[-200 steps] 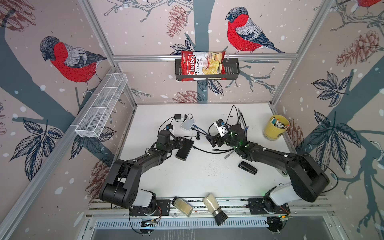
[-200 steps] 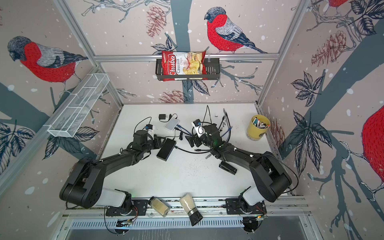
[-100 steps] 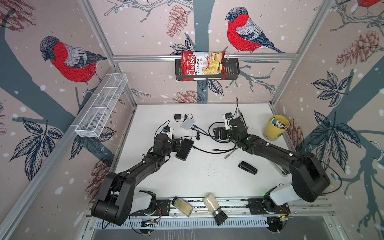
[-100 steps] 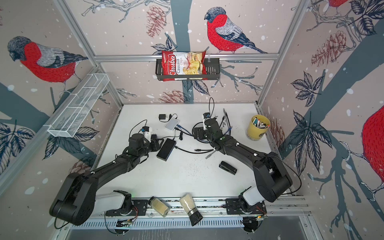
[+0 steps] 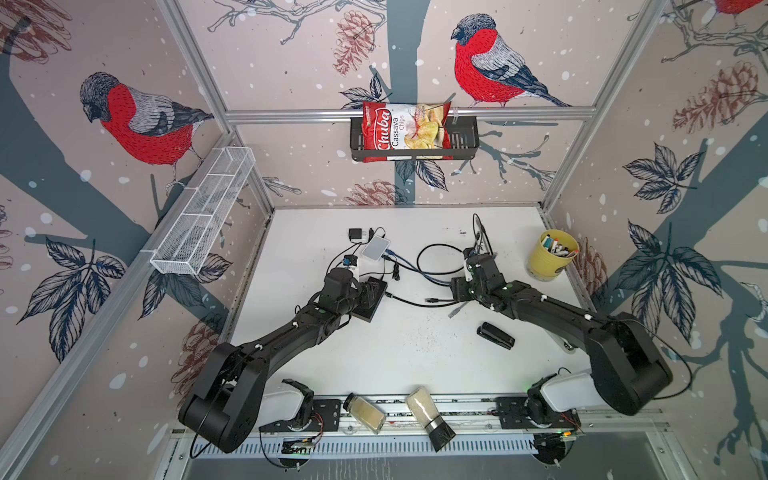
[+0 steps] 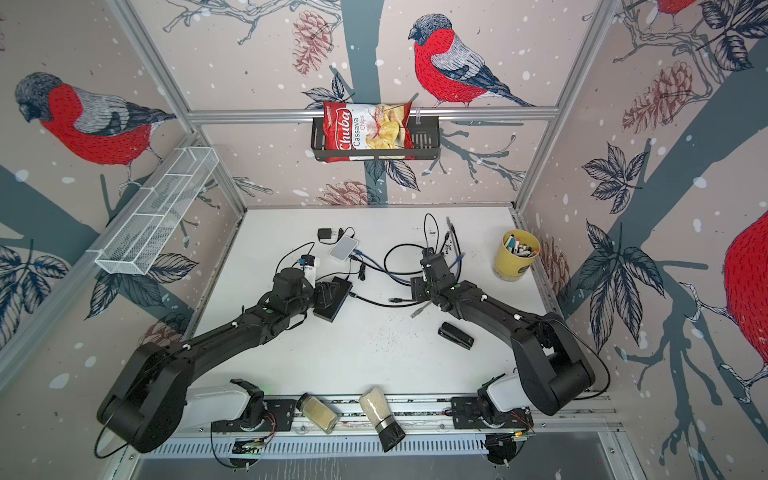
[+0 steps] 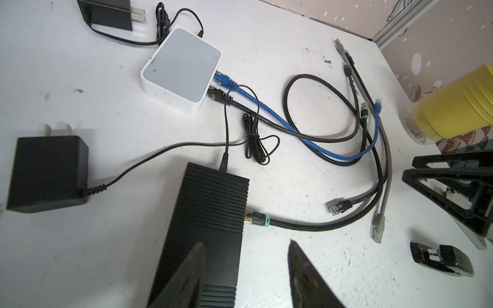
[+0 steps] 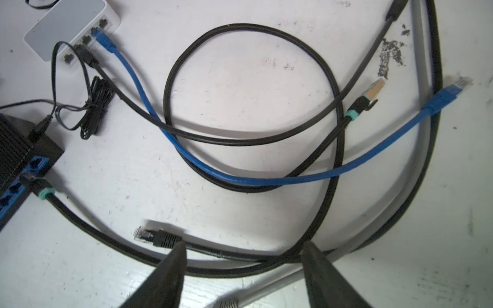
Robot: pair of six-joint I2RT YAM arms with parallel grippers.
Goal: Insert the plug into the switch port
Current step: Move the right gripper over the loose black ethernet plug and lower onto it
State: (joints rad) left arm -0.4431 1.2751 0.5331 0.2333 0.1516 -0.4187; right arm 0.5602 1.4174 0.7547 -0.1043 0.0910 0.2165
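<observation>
Over table (image 5: 415, 353), right pincer (image 8: 242, 245) narrower, by plug (image 8: 157, 237)

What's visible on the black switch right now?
The switch is a black ribbed box, plastic-looking, lying flat on the white table. Blue ports line one long side; a teal-collared cable is plugged into one. A thin power lead enters the short back end. The left claw stands open over its front end, one finger above the top, the other off the port side; contact unclear.
</observation>
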